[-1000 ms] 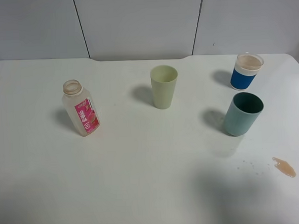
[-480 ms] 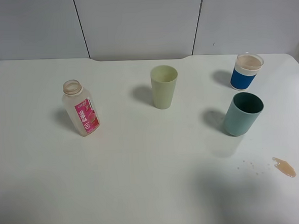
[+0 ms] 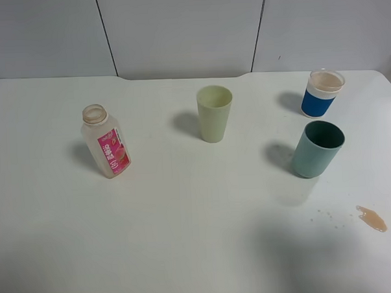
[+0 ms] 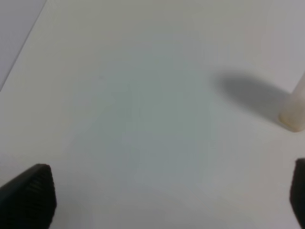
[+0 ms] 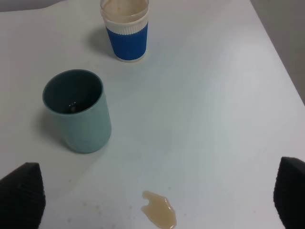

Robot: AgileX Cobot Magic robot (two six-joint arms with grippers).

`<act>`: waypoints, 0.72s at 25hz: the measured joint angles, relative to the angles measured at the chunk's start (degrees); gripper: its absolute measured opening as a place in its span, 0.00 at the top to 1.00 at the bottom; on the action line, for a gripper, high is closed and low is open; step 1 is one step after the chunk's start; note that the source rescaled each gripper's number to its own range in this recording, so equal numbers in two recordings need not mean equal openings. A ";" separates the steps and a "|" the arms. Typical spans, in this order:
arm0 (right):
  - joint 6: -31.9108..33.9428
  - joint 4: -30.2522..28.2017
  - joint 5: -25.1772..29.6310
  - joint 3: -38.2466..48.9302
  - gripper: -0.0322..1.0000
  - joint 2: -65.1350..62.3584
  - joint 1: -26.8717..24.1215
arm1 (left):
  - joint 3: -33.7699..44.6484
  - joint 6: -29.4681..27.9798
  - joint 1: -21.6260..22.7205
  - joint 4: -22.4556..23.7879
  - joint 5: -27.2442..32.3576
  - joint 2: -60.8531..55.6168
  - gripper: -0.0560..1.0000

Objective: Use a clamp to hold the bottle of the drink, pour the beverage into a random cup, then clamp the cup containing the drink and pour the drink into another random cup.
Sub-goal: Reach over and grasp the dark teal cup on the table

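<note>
Left gripper (image 4: 164, 200): jaws spread wide, nothing between; uncapped bottle (image 3: 105, 142) upright ahead of them, off to one side; pale green cup (image 3: 214, 113) well apart from both jaw sets; right gripper (image 5: 156, 193): jaws spread, holding nothing; teal cup (image 5: 77, 110) ahead, blue paper cup (image 5: 126, 33) of drink beyond it; spill (image 5: 159, 214) on table below the gap.

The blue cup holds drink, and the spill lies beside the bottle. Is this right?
One part is wrong: the spill lies by the teal cup, far from the bottle, as the exterior high view shows. The blue cup does hold drink.
</note>
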 joint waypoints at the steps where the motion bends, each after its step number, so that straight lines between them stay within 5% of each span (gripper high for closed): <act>1: 0.00 0.00 0.00 0.00 0.14 0.00 0.00 | 0.00 0.00 0.00 0.00 0.00 0.00 0.00; 18: 0.00 0.00 0.00 0.00 0.16 0.00 0.00 | 0.00 0.00 0.00 -0.07 0.00 0.00 0.00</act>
